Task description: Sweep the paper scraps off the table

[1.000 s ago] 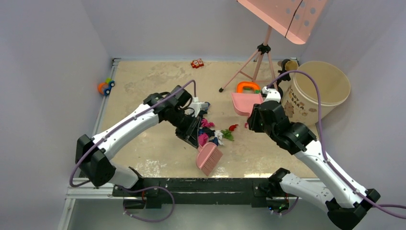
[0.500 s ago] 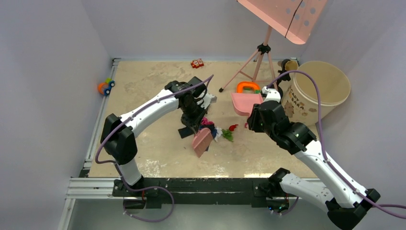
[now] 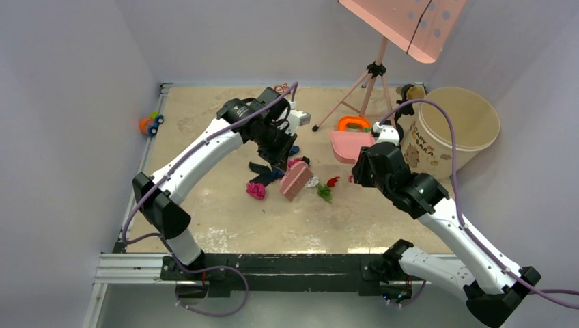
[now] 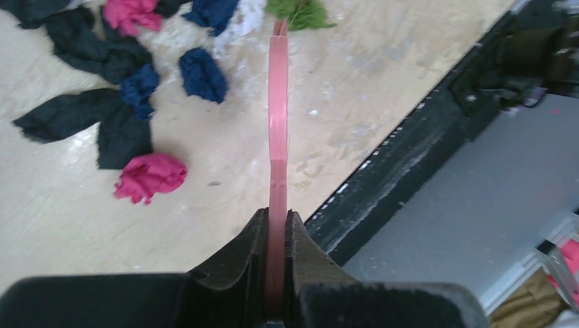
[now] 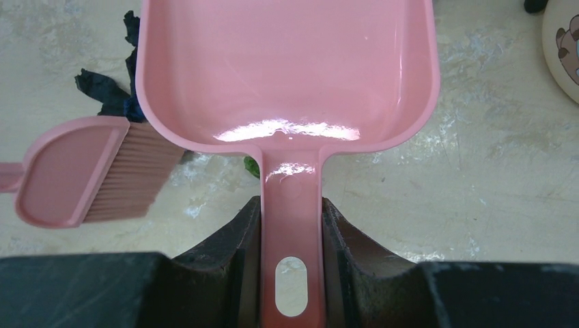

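Note:
My left gripper (image 3: 281, 158) is shut on the handle of a pink brush (image 3: 295, 181), whose head is low over the table (image 3: 205, 225). In the left wrist view the gripper (image 4: 276, 232) holds the brush (image 4: 278, 102) edge-on. The paper scraps lie around it: a magenta wad (image 3: 256, 190) and black strips (image 3: 261, 171) to its left, white (image 3: 313, 182) and green (image 3: 323, 193) ones to its right. Magenta (image 4: 150, 175), black (image 4: 102, 123) and dark blue (image 4: 203, 74) scraps show up close. My right gripper (image 3: 369, 160) is shut on the pink dustpan (image 3: 351, 147), also seen empty in the right wrist view (image 5: 287, 61).
A tan bucket (image 3: 454, 130) stands at the right edge, behind the dustpan. A tripod (image 3: 369, 75) with a pink music stand (image 3: 410, 20) is at the back. An orange-handled object (image 3: 353, 124) lies beyond the dustpan. A toy (image 3: 151, 124) sits at the left rail, a red-and-white block (image 3: 281, 87) at the back.
My left arm has swung the brush from the near side of the pile into its middle. A magenta wad and black strips now lie left of the brush. The right arm hardly moved.

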Robot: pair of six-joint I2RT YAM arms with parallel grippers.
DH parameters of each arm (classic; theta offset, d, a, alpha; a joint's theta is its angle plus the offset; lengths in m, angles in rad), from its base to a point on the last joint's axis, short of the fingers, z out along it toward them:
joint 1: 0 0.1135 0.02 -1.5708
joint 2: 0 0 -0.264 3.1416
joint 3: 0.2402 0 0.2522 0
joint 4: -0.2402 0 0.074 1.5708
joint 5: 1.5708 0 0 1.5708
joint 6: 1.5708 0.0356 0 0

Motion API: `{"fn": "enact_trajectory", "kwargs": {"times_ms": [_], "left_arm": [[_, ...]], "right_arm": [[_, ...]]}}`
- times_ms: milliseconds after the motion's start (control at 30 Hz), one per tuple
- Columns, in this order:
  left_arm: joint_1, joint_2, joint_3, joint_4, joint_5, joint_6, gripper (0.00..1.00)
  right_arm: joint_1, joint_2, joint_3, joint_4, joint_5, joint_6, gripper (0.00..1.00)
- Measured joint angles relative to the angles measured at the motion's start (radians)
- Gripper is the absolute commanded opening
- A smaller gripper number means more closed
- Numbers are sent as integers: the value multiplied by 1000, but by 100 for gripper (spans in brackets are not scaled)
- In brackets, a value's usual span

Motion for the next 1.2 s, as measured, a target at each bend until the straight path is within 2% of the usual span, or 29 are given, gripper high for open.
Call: {"fn": "enact_trajectory", "kwargs": {"times_ms": [100, 267, 400, 533, 667, 867, 1200], "left_arm": [[0, -8, -8, 40, 96, -32, 0], [-1, 29, -66, 249, 272, -156, 0], [-8, 143, -69, 451, 370, -280, 0], [-11, 271, -25, 521, 385, -355, 0], [-12, 377, 37, 509, 359, -397, 0], [-6, 438, 147, 304, 175, -393, 0], [50, 259, 117, 103, -21, -325, 0]], "right_arm": [[0, 2, 0, -4, 30, 11, 0], [0, -8, 14, -50, 147, 80, 0], [0, -42, 26, -85, 221, 130, 0], [0, -76, 30, -108, 255, 155, 0], [0, -87, 30, -120, 261, 167, 0], [0, -86, 30, -126, 260, 174, 0], [0, -86, 30, -125, 260, 174, 0]]}}
